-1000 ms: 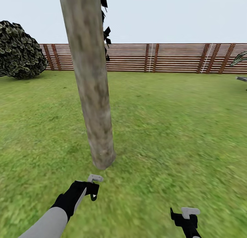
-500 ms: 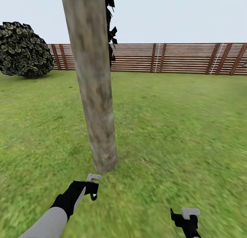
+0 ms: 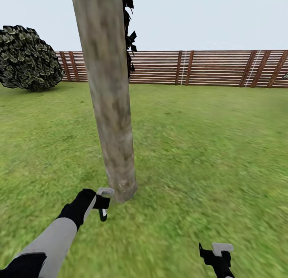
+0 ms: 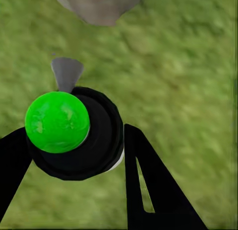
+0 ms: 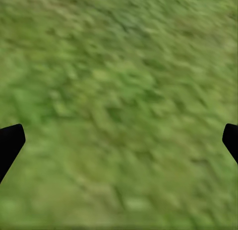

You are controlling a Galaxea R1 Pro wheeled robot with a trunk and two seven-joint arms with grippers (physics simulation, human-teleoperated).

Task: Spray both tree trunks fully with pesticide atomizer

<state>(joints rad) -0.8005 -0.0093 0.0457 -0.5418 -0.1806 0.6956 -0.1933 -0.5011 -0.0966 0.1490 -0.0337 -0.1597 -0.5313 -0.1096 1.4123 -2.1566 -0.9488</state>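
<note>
Beside the trunk [image 3: 110, 102] base, the atomizer [image 4: 74, 133] is clamped in the left end effector [image 3: 103, 204]; the right end effector [image 5: 119, 140] is spread apart over grass [image 3: 208, 150].

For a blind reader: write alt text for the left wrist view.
The left gripper holds a black sprayer with a bright green round cap, its grey nozzle aimed toward the base of a tree trunk. Blurred green grass lies beneath.
</note>
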